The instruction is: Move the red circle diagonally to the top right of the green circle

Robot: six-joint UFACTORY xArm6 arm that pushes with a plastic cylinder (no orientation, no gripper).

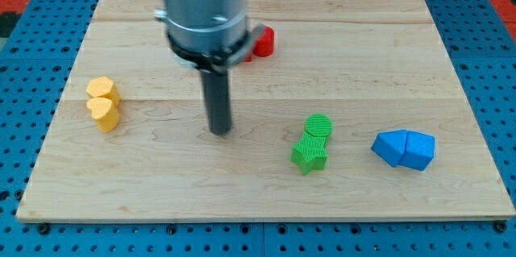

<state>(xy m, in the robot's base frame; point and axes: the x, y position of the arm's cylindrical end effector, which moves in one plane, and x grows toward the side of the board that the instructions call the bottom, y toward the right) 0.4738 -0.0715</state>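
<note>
One view is all I have, so everything rests on it. My tip (pixel 219 130) sits on the board (pixel 339 39) near its middle, a little toward the view's left, touching no block; there is no hand to open or close here, only the bare rod, and it grasps nothing.

The red circle (pixel 264 41) lies near the board's top edge, just right of the arm's grey housing (pixel 201 3), which hides part of it; a second red piece may sit beside it, but I cannot tell. The green circle (pixel 318 126) stands toward the bottom-right area, touching the green star (pixel 310 155) just below it.

To do this step well, I judge I should bring the tip round to the red circle's upper-left side, then push it right and slightly down so it stops up and to the right of the green circle, apart from it. The risk is clipping the green pair on the way.

Other blocks stay out of the path: a yellow heart and a yellow hexagon near the left edge, two blue blocks (pixel 404 149) near the right edge.

No containers appear anywhere; every block rests on the open board.
</note>
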